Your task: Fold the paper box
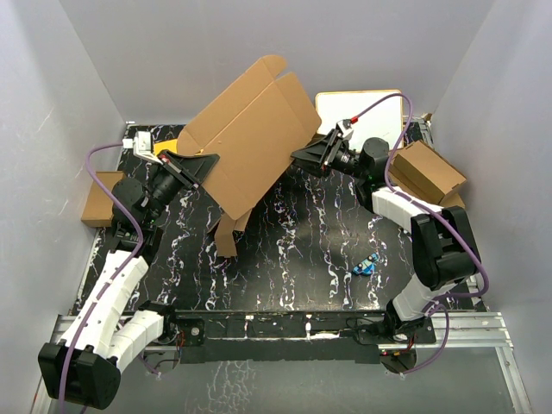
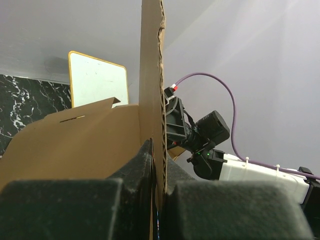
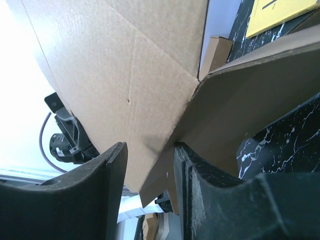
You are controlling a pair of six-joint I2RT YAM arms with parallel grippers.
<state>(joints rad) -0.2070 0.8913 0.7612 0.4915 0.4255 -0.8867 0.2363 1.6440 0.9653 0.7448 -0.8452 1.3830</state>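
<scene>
The paper box (image 1: 250, 142) is held tilted above the table (image 1: 293, 250), between the two arms. The left gripper (image 1: 205, 162) is clamped tight on its left edge. The right gripper (image 1: 304, 155) straddles the right edge with fingers parted, and whether they pinch it cannot be told.

My L arm (image 1: 116, 285) & R arm (image 1: 401, 207): white shells, black joints, purple cable (image 1: 93, 164) on each. L gripper (image 1: 210, 162), R gripper (image 1: 300, 155): black, matte pads (image 2: 65, 210). Red tip (image 1: 353, 119) on R cable.
</scene>
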